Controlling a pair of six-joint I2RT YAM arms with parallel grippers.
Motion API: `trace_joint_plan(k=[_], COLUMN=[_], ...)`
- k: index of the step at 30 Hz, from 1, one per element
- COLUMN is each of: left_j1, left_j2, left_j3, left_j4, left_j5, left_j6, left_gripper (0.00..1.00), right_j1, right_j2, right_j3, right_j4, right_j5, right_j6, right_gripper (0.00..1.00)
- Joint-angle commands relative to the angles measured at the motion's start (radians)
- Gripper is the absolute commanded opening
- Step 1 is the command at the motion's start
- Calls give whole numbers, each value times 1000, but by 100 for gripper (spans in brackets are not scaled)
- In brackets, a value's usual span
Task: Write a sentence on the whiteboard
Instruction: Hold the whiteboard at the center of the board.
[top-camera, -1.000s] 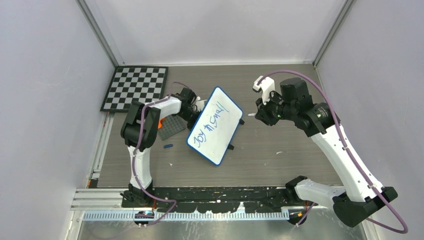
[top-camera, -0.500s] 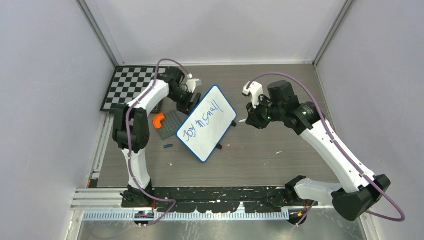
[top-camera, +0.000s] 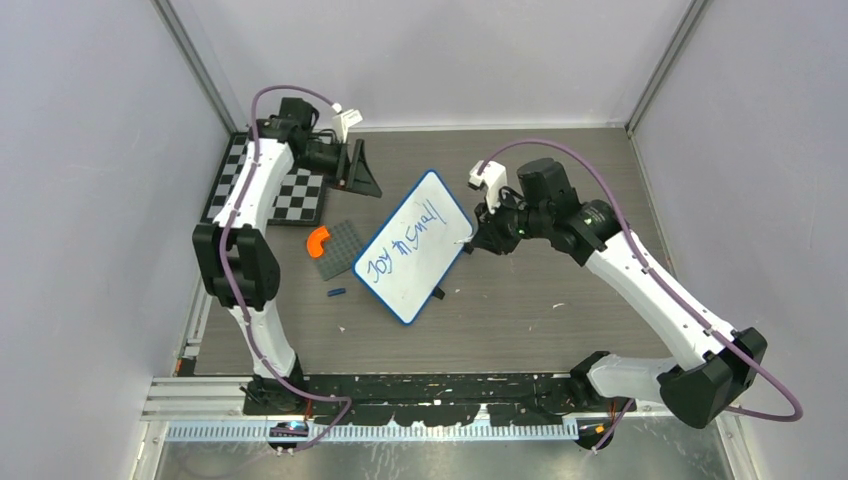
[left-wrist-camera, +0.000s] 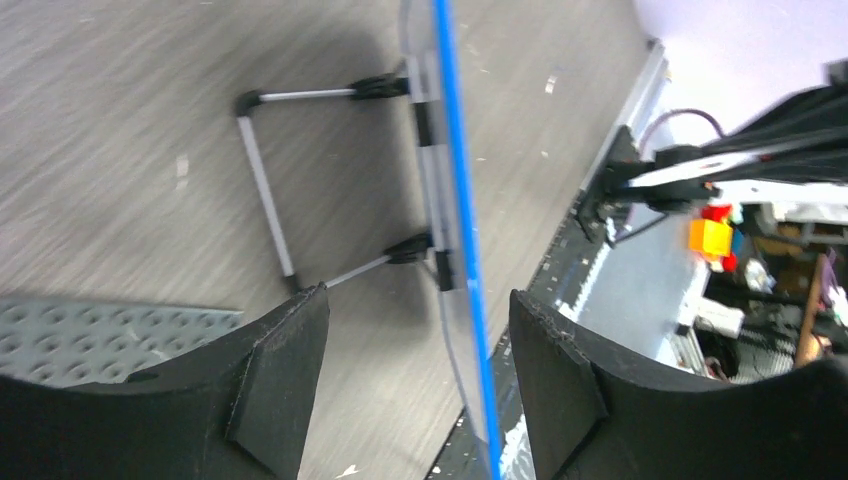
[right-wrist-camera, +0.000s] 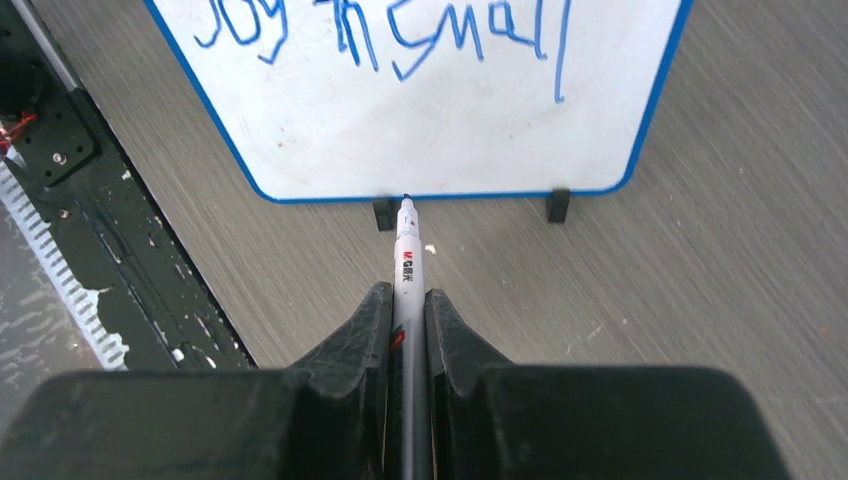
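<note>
Right end effector (right-wrist-camera: 408, 293) clamps my marker (right-wrist-camera: 407, 250) at the edge of the whiteboard (right-wrist-camera: 420, 130); left end effector (left-wrist-camera: 417, 300) spread empty; sentence (right-wrist-camera: 390, 30) unfinished, I judge; next, tip onto bare white.

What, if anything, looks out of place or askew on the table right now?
The blue-framed white whiteboard stands skewed, diagonal to the edges of the grey wooden table. A small blue piece, perhaps a cap, lies loose beside the grey studded plate, apart from the marker clamped in the right gripper.
</note>
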Motion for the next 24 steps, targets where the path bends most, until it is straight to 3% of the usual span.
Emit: trace_joint_plan(k=[1,5,13,22,24], left_j1=[-66,-117,-187,-261,-272], left_j2=[-48,-24,68,183,220], left_j3=[-18,-35,25,143,200], left_j4=[-35,-36,-78,-159,-203], left_j5=[141,77,2,-70,-86], left_j6=[-7,-9,40,168,206], left_gripper=[68,62,27,0,0], right_j1=[40,55,106,145,159], right_j2=[14,20,17,17,21], right_j3=[-34,-117,-284,-382,-384], right_j4=[161,326,565,669,671], right_j5=[28,58,40,22,23], right_j6=[27,57,6,-32,-48], right_gripper=[0,0,0,0,0])
